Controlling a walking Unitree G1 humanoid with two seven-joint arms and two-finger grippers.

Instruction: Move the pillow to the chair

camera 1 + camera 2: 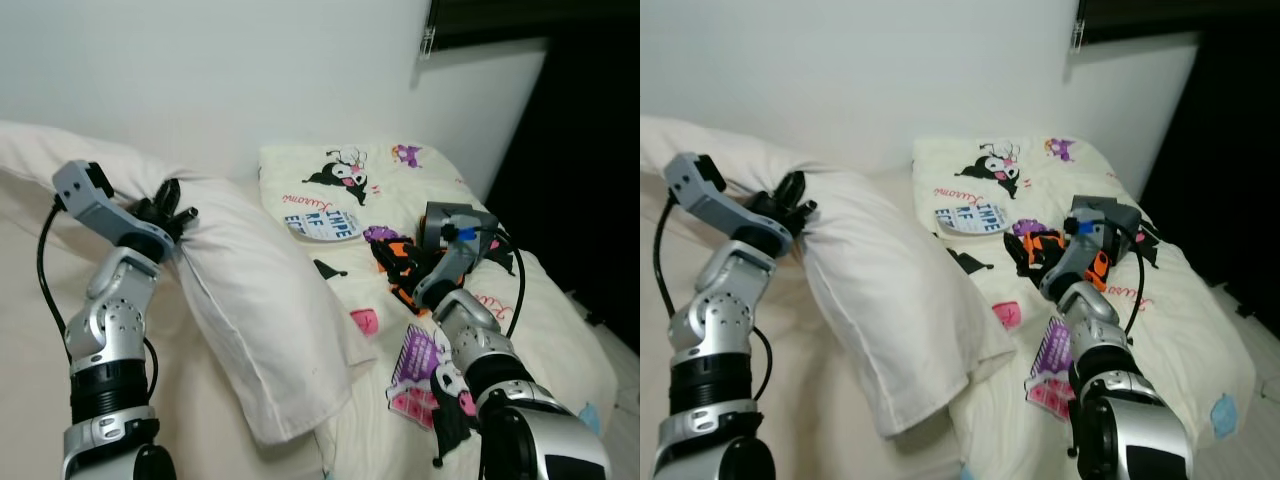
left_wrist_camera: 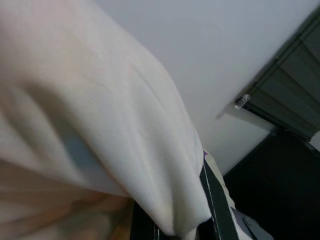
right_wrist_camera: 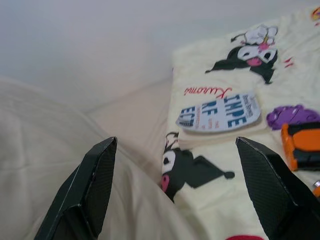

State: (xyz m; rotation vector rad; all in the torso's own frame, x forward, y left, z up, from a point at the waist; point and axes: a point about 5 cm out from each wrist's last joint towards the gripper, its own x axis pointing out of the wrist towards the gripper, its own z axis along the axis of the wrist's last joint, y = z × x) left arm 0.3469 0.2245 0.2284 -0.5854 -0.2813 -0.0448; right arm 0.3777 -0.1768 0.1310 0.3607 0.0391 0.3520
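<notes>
Bed (image 1: 560, 330): pillow (image 1: 260, 300), cartoon blanket (image 1: 400, 190).

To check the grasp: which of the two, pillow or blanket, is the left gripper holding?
The plain white pillow, pinched at its corner by the left gripper. The cartoon-print blanket beside it lies untouched.

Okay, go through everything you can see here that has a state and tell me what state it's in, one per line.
Pillow: held up over the bed, one corner pinched and lifted.
Left gripper: shut on the pillow corner.
Right gripper: open, above the patterned blanket, holding nothing.
Patterned blanket: spread over the bed.
Window blind: down.
</notes>
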